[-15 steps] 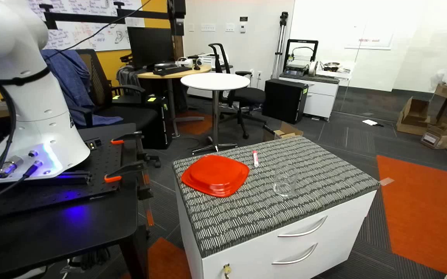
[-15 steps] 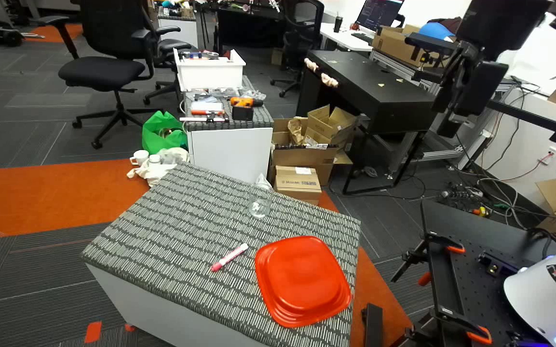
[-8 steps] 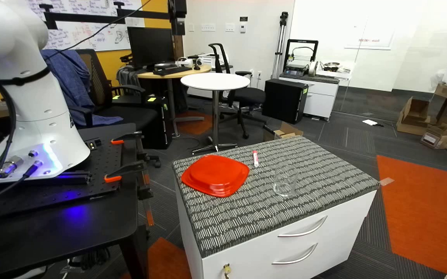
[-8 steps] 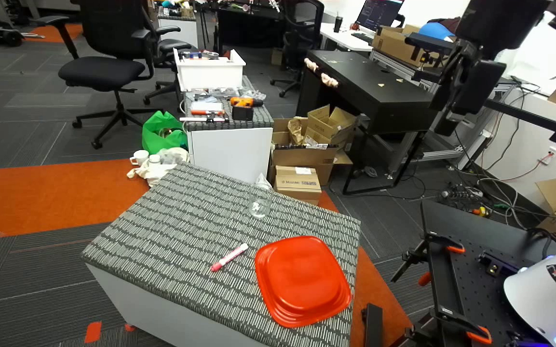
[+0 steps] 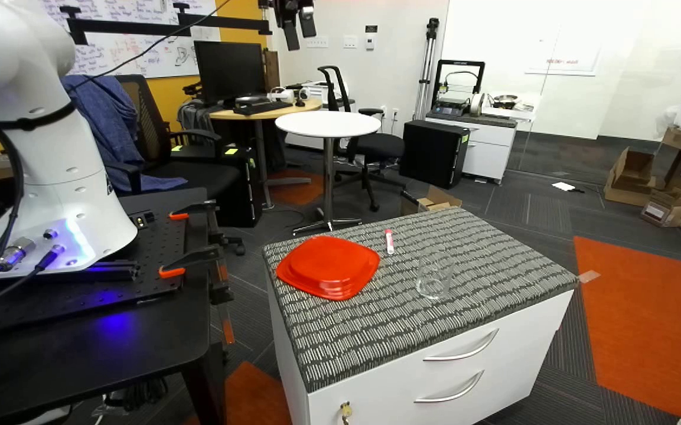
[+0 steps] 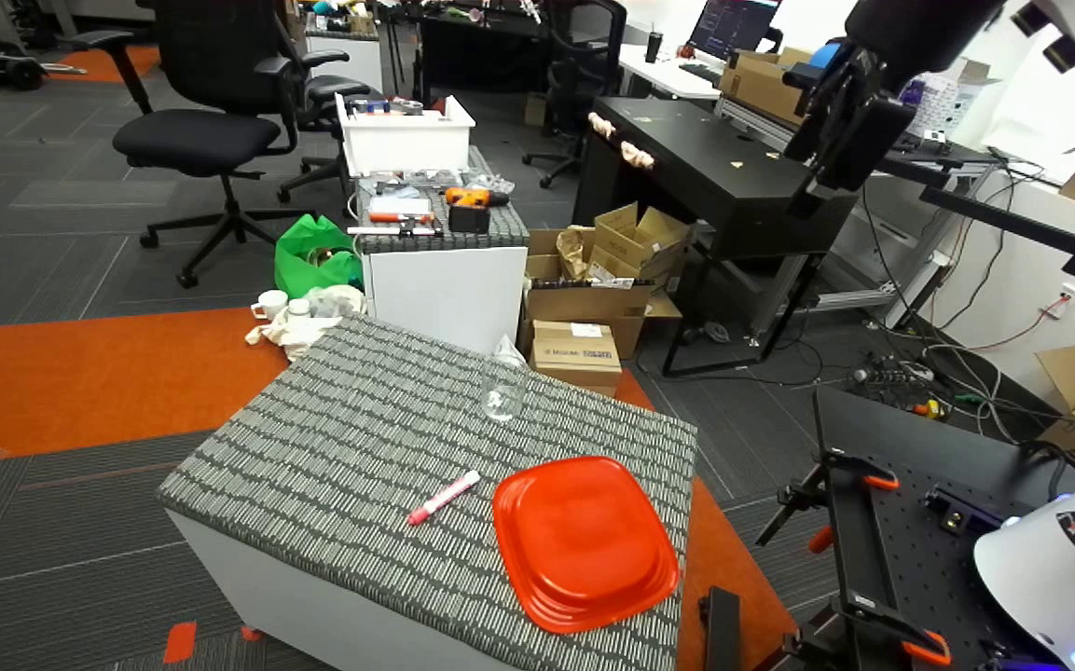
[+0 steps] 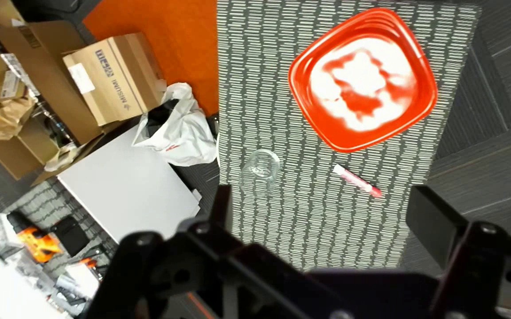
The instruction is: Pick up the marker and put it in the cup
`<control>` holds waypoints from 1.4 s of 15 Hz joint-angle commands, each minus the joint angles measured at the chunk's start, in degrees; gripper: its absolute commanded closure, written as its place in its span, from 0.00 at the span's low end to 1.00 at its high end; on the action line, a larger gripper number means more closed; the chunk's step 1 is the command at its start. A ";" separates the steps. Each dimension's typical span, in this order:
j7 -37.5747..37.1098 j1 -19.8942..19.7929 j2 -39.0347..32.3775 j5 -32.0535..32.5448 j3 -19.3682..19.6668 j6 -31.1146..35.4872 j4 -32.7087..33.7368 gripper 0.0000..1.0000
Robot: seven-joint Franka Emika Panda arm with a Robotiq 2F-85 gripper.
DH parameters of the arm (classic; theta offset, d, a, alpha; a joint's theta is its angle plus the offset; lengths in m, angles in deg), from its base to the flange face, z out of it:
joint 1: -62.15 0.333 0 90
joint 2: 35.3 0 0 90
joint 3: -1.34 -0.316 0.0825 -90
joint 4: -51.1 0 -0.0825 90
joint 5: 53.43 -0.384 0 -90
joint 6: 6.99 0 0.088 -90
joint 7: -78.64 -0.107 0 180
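The marker (image 7: 357, 180), a thin white and pink stick with a red end, lies on the patterned cabinet top (image 5: 482, 248). It shows in both exterior views (image 5: 389, 242) (image 6: 444, 497). The clear cup (image 7: 259, 173) stands upright on the same top, apart from the marker; it also shows in both exterior views (image 5: 433, 280) (image 6: 502, 396). My gripper (image 7: 321, 208) is open with nothing between its fingers. In both exterior views (image 5: 300, 36) (image 6: 821, 168) it hangs high in the air, well above and away from the marker and the cup.
A red square bowl (image 6: 584, 531) sits on the cabinet top beside the marker. A black table (image 5: 157, 336) with orange-tipped clamps carries the robot base. Cardboard boxes (image 6: 576, 352) and a white plastic bag (image 7: 184, 128) lie on the floor near the cabinet.
My gripper has moved toward the cabinet side and tilted, rightward in an exterior view and leftward in the opposite picture. The marker, the cup and the bowl have not moved.
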 commanded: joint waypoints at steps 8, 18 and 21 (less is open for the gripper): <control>22.06 0.30 -15.36 13.80 1.76 3.11 9.38 0.00; 28.76 -0.21 -25.57 14.58 2.39 22.88 8.51 0.00; 29.93 -0.31 -29.61 13.39 2.55 27.32 8.87 0.00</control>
